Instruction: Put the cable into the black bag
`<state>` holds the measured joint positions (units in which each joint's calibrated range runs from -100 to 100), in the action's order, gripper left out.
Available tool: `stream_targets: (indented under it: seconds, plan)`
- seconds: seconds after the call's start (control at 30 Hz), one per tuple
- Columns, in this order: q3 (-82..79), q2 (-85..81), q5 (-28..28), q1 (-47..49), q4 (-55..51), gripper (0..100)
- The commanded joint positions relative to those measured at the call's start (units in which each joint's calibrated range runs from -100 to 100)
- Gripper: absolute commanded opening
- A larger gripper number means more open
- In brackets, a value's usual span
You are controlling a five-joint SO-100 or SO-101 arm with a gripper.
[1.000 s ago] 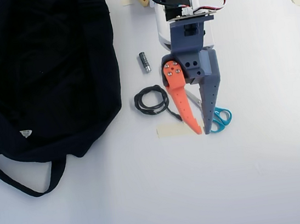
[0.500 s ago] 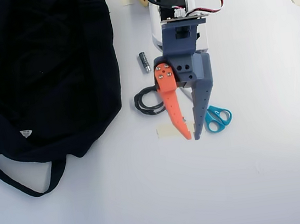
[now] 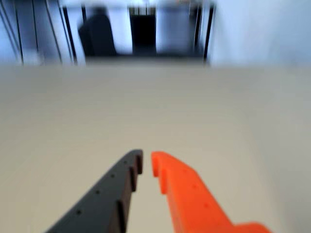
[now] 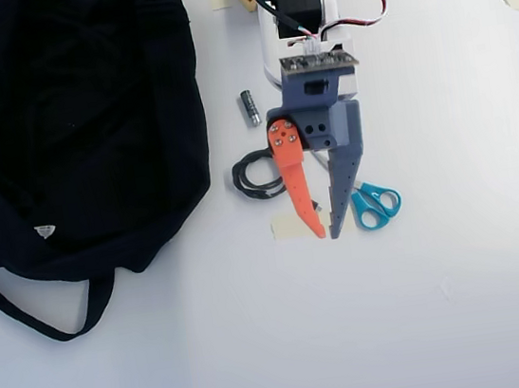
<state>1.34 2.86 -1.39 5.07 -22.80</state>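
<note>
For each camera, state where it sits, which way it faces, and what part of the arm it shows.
Wrist view: rides behind the end effector, facing forward low over the pale tabletop; shows the dark grey finger and orange finger, blurred.
Overhead view: fixed above, facing straight down on the large soft black fabric bag, coiled thin black cable, teal-handled scissors; shows the whole end effector.
Shared: both fingers, narrowly apart, empty.

Arm reaches down the overhead view; pincer (image 4: 327, 235) nearly closed, narrow gap between orange and grey fingers, nothing held.
</note>
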Motion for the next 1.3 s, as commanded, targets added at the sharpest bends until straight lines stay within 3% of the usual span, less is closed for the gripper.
stream_targets:
  seconds: [0.0, 0.4, 0.67, 0.9, 1.07, 1.27]
  plan:
    - [2.35, -1.7, 0.08, 0.32, -13.29, 2]
    - [11.51, -1.7, 0.19, 0.91, -52.74, 2]
    - [11.51, -1.7, 0.19, 0.24, -69.88, 2]
    - [10.52, -1.62, 0.34, -0.13, -75.13, 2]
    - [10.52, -0.96, 7.06, -4.25, -75.82, 2]
    - [10.43, -0.37, 8.1, -6.19, -75.48, 2]
